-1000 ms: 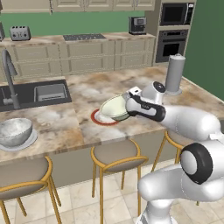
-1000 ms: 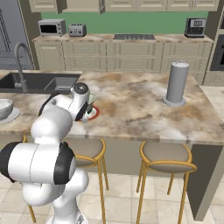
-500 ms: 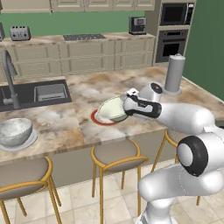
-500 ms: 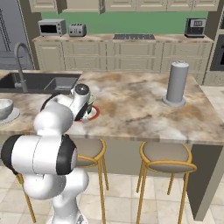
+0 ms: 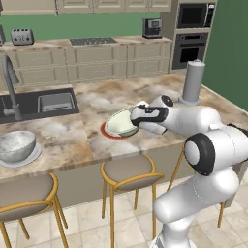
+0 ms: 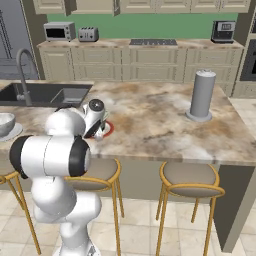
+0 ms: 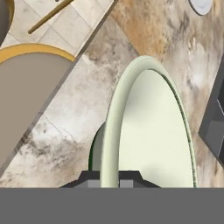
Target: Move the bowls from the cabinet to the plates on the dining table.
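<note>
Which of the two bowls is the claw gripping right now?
The cream-and-green bowl, tilted over the red-rimmed plate with the claw shut on its rim. The speckled grey bowl sits upright and untouched on the white plate.

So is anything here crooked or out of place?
One thing: the cream and green bowl is tipped well onto its side over the red-rimmed plate, not sitting flat, because the robot's fingers are pinching its rim. The grey bowl sits upright on its white plate. Nothing looks spilled or broken.
</note>
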